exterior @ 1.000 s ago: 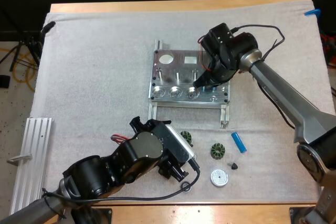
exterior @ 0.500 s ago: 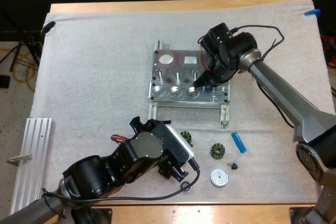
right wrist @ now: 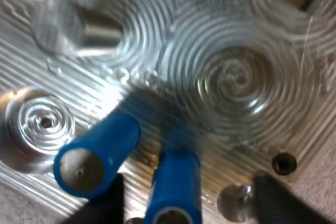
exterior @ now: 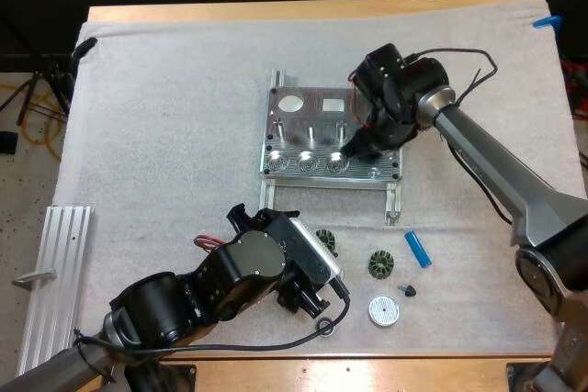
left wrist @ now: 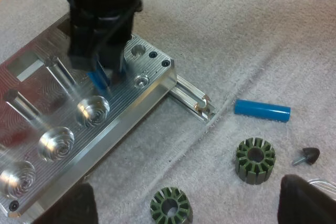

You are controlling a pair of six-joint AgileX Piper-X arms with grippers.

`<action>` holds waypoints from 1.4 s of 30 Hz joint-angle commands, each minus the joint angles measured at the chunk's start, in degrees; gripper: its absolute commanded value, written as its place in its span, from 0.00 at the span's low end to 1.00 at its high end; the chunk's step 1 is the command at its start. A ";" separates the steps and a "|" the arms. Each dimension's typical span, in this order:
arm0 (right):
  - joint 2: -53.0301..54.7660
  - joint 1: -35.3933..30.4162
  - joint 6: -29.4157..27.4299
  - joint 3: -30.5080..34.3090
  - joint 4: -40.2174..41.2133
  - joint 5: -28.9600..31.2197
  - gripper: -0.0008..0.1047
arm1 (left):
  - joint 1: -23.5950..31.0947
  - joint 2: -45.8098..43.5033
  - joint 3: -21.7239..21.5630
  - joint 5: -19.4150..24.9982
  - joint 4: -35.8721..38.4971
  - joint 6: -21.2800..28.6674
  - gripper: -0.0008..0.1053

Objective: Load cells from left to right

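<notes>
The metal fixture [exterior: 303, 130] lies mid-mat with round pockets along its near edge. My right gripper [exterior: 360, 144] hangs over the fixture's right end, partly open by a blue cylinder [right wrist: 176, 187] just above the ribbed plate [right wrist: 231, 77]. A second blue cylinder [right wrist: 97, 150] stands upright beside it; I cannot tell whether it is held. From the left wrist view, the right gripper [left wrist: 102, 72] stands by a pocket [left wrist: 93, 109]. My left gripper [exterior: 317, 284] hangs near the mat's front, open [left wrist: 186, 205], with nothing between its fingers. A loose blue cylinder [exterior: 418, 249] [left wrist: 261, 110] lies right of it.
Two dark green toothed rings [exterior: 325, 241] [exterior: 381, 264], a small dark cone [exterior: 409, 290] and a white round disc [exterior: 384, 310] lie on the mat near the front. A ribbed aluminium rail [exterior: 55, 273] sits at the table's left edge.
My right gripper has shifted very slightly over the fixture's right end. The left arm and the loose parts have not moved.
</notes>
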State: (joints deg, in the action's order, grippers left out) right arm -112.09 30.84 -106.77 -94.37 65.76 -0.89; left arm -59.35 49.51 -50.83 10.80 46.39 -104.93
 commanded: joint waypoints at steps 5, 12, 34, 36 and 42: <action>2.57 0.11 -0.11 -0.34 -1.93 0.29 0.67 | 0.01 -0.42 -0.46 1.11 0.10 -0.24 0.66; 7.07 0.11 -0.30 -0.34 -2.18 0.89 0.67 | 0.01 -0.42 -0.46 1.11 0.10 0.38 0.66; 35.84 0.11 5.26 8.14 6.95 0.89 0.67 | 0.01 -0.42 -0.46 1.11 0.10 3.25 0.66; 39.40 0.11 6.26 11.46 6.95 0.89 0.67 | 0.01 -0.42 -0.46 1.11 0.10 3.85 0.66; 52.88 0.11 10.37 20.39 6.95 0.89 0.67 | 0.01 -0.42 -0.46 1.00 -0.07 4.93 0.66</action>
State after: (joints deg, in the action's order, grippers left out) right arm -60.37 30.94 -96.91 -74.00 72.57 0.00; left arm -59.35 49.51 -50.83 10.80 46.39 -100.27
